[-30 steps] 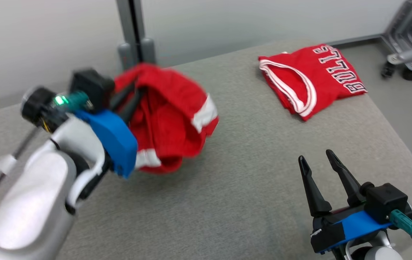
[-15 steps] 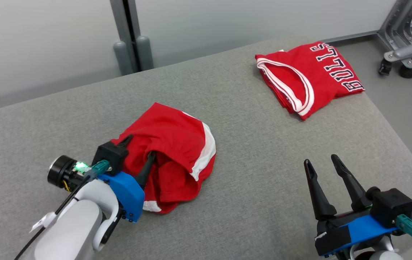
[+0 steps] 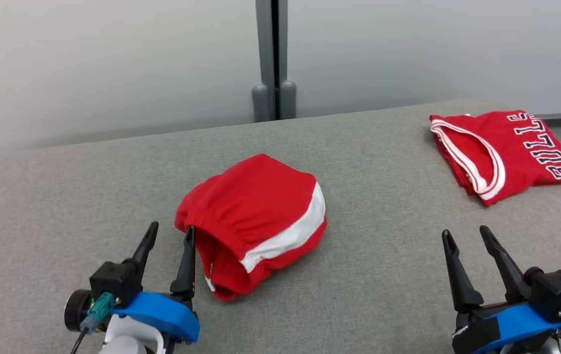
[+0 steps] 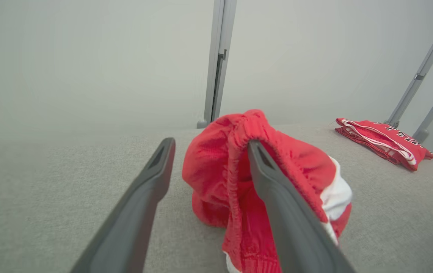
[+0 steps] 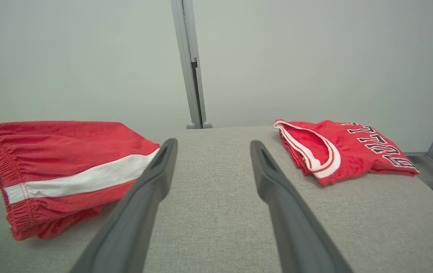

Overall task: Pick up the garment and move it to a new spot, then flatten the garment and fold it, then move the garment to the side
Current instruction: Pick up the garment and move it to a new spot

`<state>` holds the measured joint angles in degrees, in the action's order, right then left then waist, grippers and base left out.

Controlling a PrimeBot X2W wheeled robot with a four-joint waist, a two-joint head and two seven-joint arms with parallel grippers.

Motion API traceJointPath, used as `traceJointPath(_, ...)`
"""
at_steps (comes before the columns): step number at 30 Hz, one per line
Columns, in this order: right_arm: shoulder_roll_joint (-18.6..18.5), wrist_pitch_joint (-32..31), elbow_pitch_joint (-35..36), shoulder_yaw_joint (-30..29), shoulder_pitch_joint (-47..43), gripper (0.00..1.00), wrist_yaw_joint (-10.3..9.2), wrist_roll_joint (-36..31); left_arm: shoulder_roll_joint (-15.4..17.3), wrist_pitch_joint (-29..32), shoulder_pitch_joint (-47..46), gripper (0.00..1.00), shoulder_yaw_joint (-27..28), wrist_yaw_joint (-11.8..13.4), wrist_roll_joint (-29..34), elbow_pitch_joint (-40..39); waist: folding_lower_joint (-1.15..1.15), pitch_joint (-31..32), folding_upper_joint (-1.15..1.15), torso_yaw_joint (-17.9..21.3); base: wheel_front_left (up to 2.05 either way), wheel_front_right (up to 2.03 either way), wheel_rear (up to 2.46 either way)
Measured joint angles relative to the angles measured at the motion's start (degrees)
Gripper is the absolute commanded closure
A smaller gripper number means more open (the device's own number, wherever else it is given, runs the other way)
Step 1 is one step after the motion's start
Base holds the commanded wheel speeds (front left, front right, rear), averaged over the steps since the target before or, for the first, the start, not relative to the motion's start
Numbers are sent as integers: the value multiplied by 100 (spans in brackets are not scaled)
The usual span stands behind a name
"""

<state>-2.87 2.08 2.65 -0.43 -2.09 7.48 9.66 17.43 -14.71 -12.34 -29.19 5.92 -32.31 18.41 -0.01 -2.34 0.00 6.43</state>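
Left gripper (image 3: 172, 227) stood spread wide, holding nothing, one finger beside the elastic waistband of the crumpled red white-striped shorts (image 3: 256, 206), which lay mid-surface on the coarse grey cloth-covered table (image 3: 369, 285). Right gripper (image 3: 465, 231) gaped empty above bare cloth. A folded red lettered jersey (image 3: 506, 147) lay near the far right edge, before a pale wall (image 3: 113, 64).

"BULLS," in black-and-white block capitals, runs across a folded red jersey (image 3: 511, 147) at the upper right of the head view, with the word reading up and away from the frame's right edge. In the right wrist view the same jersey (image 5: 353, 149) lies right of centre, and only part of the word is legible there. At the far right of the left wrist view, the jersey's (image 4: 383, 142) lettering is too small to read.
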Motion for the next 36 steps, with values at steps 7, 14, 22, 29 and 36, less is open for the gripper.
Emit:
traceJointPath(7,0,-103,153,-113,-93,0,0,-10,29,49,439,0,-67,-93,-109,-130,0,101,0,-354,0,0,0)
traceJointPath(14,0,-151,241,-143,-164,0,1,7,2,48,564,0,27,-32,-160,-296,1,48,0,-484,0,0,0)
traceJointPath(22,0,-92,265,-361,-179,0,0,52,5,-27,866,0,728,-13,156,-1121,1,52,1,-607,0,0,0)
traceJointPath(29,0,81,118,-360,-227,0,0,97,-229,-29,1313,0,1567,-366,742,-1740,1,166,1,-745,0,0,0)
traceJointPath(36,1,446,-311,-267,-296,0,0,158,-709,-29,1846,0,2170,-800,1258,-1445,1,331,1,-904,0,0,0)
